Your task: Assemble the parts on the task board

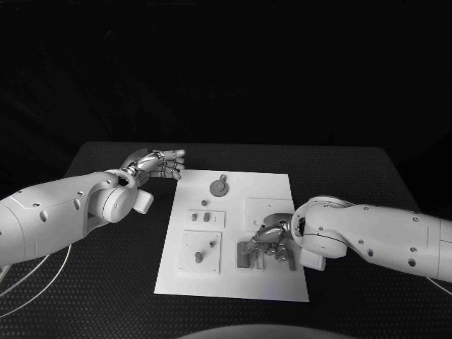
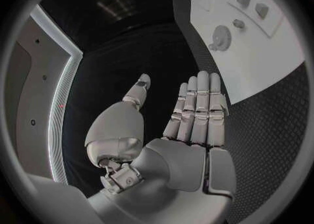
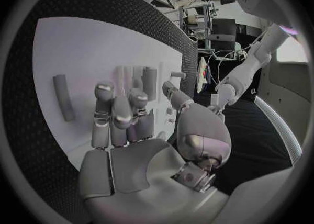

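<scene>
The white task board [image 1: 277, 185] lies in the middle of the table. A round grey part [image 1: 219, 187] sits near its far edge, and small parts [image 1: 200, 217] and two more [image 1: 198, 256] stand in its left plates. My left hand [image 1: 157, 162] hovers flat and open beside the board's far left corner, holding nothing; its wrist view shows the fingers [image 2: 196, 109] straight, with the round part [image 2: 221, 38] beyond them. My right hand [image 1: 274, 235] is low over grey parts lying flat at the board's near right. Its fingers [image 3: 119, 108] are bent and the thumb is apart, with nothing visibly between them. A grey peg [image 3: 63, 97] lies loose on the board.
Bare black table [image 1: 104, 282] lies on both sides of the board. White cables [image 1: 22, 282] run across the table near my left arm. The right forearm [image 1: 389, 236] covers the board's right edge.
</scene>
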### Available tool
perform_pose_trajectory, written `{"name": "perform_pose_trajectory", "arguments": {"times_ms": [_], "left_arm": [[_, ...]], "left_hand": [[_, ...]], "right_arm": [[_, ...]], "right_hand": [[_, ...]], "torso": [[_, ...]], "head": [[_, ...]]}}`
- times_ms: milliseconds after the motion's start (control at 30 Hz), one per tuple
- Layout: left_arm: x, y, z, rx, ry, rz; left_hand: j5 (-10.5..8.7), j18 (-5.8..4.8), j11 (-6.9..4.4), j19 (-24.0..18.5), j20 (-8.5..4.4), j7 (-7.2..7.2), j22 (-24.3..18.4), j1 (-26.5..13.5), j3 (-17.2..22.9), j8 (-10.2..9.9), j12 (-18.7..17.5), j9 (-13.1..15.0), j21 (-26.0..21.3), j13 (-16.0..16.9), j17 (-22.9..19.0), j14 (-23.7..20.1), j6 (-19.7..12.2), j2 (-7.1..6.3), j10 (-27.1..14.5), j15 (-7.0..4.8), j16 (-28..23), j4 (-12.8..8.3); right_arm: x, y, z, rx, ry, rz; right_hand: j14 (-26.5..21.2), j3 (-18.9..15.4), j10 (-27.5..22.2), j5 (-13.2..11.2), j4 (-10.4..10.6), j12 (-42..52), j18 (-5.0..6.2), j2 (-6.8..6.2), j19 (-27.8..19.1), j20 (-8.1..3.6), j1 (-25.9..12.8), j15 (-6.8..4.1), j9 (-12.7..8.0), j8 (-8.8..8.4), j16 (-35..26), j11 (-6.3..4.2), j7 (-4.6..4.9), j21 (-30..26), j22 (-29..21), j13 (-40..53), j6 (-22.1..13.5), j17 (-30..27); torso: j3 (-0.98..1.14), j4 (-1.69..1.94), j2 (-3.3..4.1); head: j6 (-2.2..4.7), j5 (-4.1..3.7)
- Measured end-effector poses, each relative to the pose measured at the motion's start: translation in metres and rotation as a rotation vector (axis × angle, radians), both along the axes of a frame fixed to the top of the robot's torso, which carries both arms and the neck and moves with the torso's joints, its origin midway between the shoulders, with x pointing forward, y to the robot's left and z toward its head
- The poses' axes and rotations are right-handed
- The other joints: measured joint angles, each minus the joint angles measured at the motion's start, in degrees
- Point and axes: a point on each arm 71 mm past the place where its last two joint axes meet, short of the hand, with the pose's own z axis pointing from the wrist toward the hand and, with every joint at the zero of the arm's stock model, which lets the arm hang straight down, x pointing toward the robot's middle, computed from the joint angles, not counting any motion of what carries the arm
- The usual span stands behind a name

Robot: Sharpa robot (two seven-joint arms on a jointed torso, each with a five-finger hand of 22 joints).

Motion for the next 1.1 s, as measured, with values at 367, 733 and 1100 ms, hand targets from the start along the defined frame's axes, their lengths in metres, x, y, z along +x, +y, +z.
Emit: {"name": "perform_pose_trajectory", "arguments": {"times_ms": [367, 733, 1100], "left_arm": [[0.0, 0.0, 0.0, 0.001, 0.0, 0.0], [0.0, 0.004, 0.0, 0.003, 0.0, 0.005], [-0.001, 0.003, 0.0, 0.003, 0.001, 0.004]], "left_hand": [[0.0, 0.0, 0.0, 0.0, 0.0, 0.0, 0.0, 0.0, 0.0, 0.0, 0.0, 0.0, 0.0, 0.0, 0.1, 0.0, 0.0, 0.0, 0.0, 0.0, 0.0, 0.0], [0.0, 0.0, 0.0, 0.0, 0.0, 0.0, 0.0, 0.0, 0.0, 0.1, 0.0, 0.0, 0.0, 0.0, 0.0, 0.0, 0.0, 0.0, 0.0, 0.0, 0.0, 0.0], [0.0, 0.0, 0.0, 0.0, 0.0, 0.0, 0.0, 0.0, 0.0, 0.2, 0.0, 0.0, 0.0, 0.0, 0.0, 0.0, 0.0, 0.0, 0.0, 0.0, 0.0, 0.0]], "right_arm": [[0.0, -0.008, 0.001, 0.001, -0.023, -0.01], [0.014, -0.047, 0.031, -0.016, -0.115, -0.07], [0.021, -0.083, 0.05, -0.079, -0.157, -0.089]], "right_hand": [[0.0, 0.2, 0.0, 0.0, 0.2, 0.2, 0.02, -0.07, 0.0, 0.0, 0.1, 0.02, 0.1, -0.02, 0.0, 0.0, -0.02, 0.0, 0.0, 0.0, 0.0, 0.3], [0.0, 0.3, 0.0, 0.0, 0.1, 0.3, 0.04, -0.22, 0.1, -0.12, 0.2, 0.02, 0.2, -0.02, 0.0, 0.0, -0.12, 0.0, 0.0, 0.0, -0.1, 0.6], [0.7, 0.1, 0.3, 0.0, -1.3, 0.5, 0.05, 0.77, 0.7, -0.36, 1.2, -0.34, 1.5, 0.91, -0.2, -0.11, -0.41, 0.0, 0.0, -0.4, 0.9, 0.0]], "torso": [[-0.03, 0.01, -0.01], [0.01, -0.06, -0.01], [0.11, -0.14, 0.02]], "head": [[0.14, 0.0], [0.45, -0.14], [0.73, -0.67]]}}
